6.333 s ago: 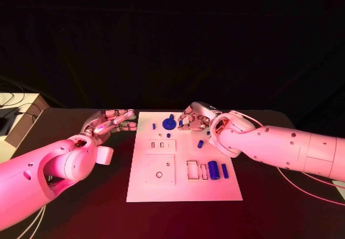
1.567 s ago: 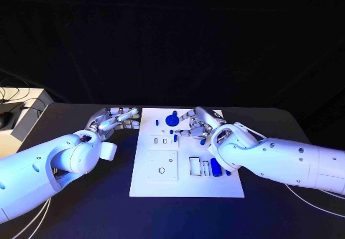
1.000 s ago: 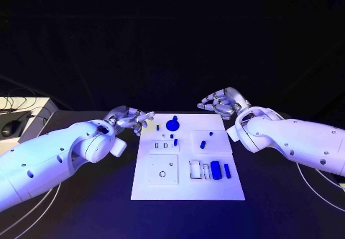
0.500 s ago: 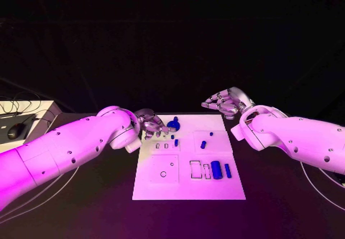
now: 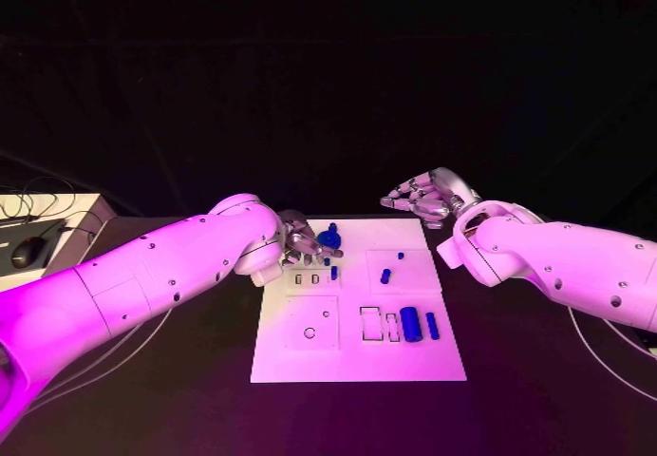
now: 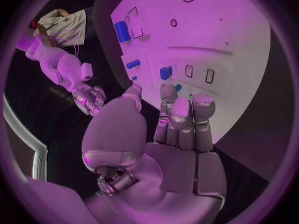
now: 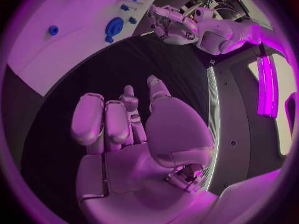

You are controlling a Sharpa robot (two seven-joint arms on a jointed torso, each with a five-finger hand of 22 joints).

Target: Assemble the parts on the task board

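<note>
The task board [image 5: 359, 351] lies flat in the middle of the black counter [image 5: 548, 399], a white plate running from lower centre up toward the middle of the head view. Small blue parts sit scattered on it: a round disc-like part [image 5: 328, 239] near its upper left corner, a short peg [image 5: 384, 276] just above the middle, and a stout cylinder [image 5: 409, 324] with a slimmer bar [image 5: 433, 326] just beside it toward the lower right.

The left hand [image 5: 301, 246] hangs over the board's upper left corner, just beside the round part. From its wrist camera the left hand's fingers [image 6: 181, 115] lie side by side, lightly curled, with nothing between them; whether they touch the board I cannot tell. The right hand [image 5: 428, 198] is raised off the board's upper right corner, well apart from every part, its fingers [image 7: 102, 119] loosely bent and holding nothing.

These parts look like hard moulded plastic: light, stiff, and probably smooth enough to skid or roll if nudged sideways. The cylinder and bar would likely be best pinched across their narrow width at mid-length, so they stay level. The round part seems to carry a raised stub at its upper edge, which looks the easiest place to grip it. None of them looks fragile, but a pinch off centre could flick such a light piece away across the plate.
</note>
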